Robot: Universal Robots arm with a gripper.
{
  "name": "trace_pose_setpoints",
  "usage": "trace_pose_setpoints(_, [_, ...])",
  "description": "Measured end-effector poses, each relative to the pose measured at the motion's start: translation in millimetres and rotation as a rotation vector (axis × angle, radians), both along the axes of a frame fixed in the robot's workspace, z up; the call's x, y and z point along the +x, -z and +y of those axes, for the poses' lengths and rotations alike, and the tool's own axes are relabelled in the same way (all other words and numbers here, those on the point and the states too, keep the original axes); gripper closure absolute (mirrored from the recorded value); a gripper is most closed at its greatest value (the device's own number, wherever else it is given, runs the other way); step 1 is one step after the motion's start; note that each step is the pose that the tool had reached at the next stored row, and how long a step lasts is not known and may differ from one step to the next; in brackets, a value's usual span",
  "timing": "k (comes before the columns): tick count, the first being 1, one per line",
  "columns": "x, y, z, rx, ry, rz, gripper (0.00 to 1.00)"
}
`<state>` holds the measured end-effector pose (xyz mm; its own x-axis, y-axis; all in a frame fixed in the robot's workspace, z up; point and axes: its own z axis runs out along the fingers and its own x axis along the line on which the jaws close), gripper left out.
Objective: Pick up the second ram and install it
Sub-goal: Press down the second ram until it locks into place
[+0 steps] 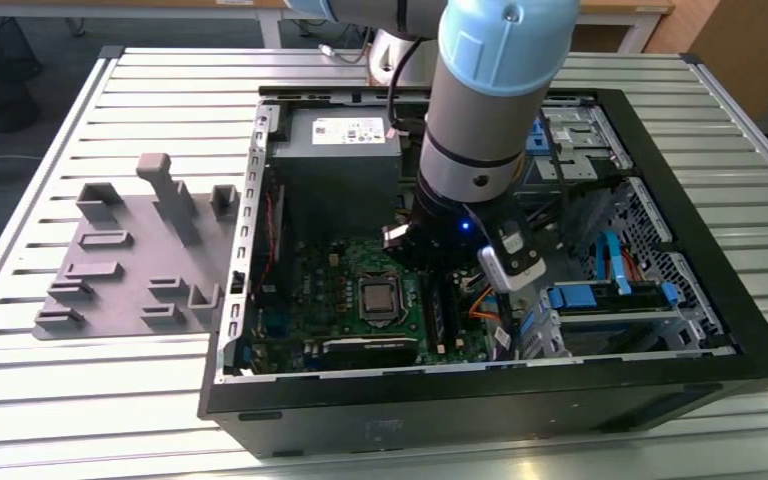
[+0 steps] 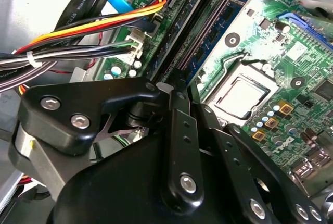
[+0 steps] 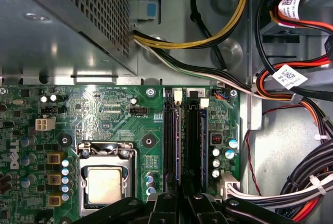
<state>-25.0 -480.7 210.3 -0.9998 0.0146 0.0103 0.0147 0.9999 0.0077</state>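
Currently the end effector (image 1: 440, 262) is down inside the open computer case (image 1: 704, 230) on the counter (image 1: 117, 400), over the memory slots; the fingers are nearly closed. Second ram (image 3: 204, 146) stands seated in its slot, right of the processor socket (image 3: 105, 184).

The black metal gripper (image 2: 177, 146) linkage hides its own fingertips and the near ends of the long black memory slots (image 3: 179, 140); whether it grips anything cannot be told.
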Motion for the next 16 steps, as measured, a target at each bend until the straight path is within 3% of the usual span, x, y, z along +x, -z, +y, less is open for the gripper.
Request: trace_pose_setpoints(16, [0.0, 4.0, 0.0, 0.0002, 0.0, 0.0021, 0.86])
